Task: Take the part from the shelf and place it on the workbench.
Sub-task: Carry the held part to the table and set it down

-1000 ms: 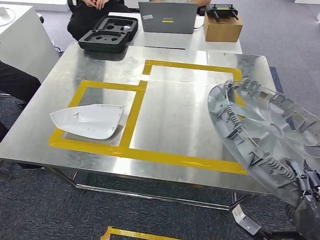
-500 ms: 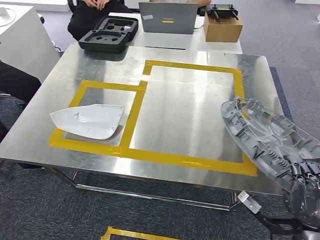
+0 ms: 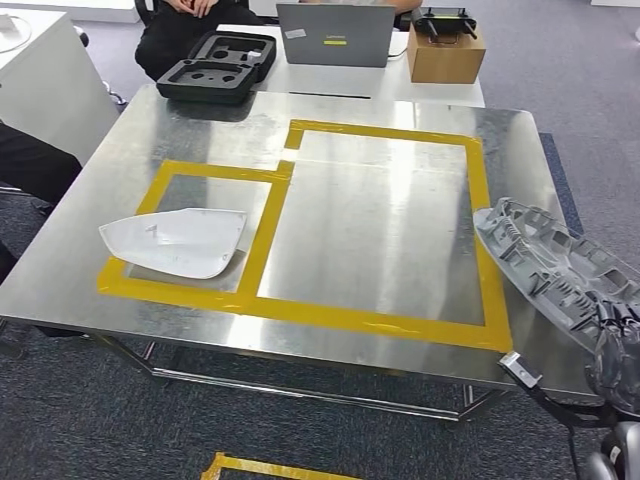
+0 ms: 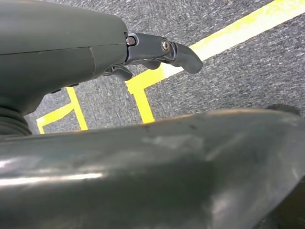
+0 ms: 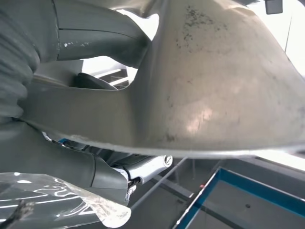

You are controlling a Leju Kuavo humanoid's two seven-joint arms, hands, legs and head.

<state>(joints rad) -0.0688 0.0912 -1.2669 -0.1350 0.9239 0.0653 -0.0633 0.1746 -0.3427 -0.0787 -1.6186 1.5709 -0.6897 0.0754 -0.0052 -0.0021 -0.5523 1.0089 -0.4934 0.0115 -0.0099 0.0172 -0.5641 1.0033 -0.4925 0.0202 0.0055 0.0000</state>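
One white curved plastic cover (image 3: 175, 243) lay inside the smaller of two yellow tape rectangles (image 3: 260, 250) on the shiny metal worktop (image 3: 226, 130); behind it sat one black foam-lined case (image 3: 216, 66), one grey laptop (image 3: 336, 35) whose yellow label was too small to read, and one brown cardboard box (image 3: 444, 55); at the worktop's right edge one grey ribbed plastic wheel cover (image 3: 562, 270) tilted, inner side up, long axis running from far-left to near-right, gripped by the right hand (image 3: 615, 350); the left hand (image 4: 65, 47) hung over carpet, its fingers (image 4: 179, 52) holding nothing.
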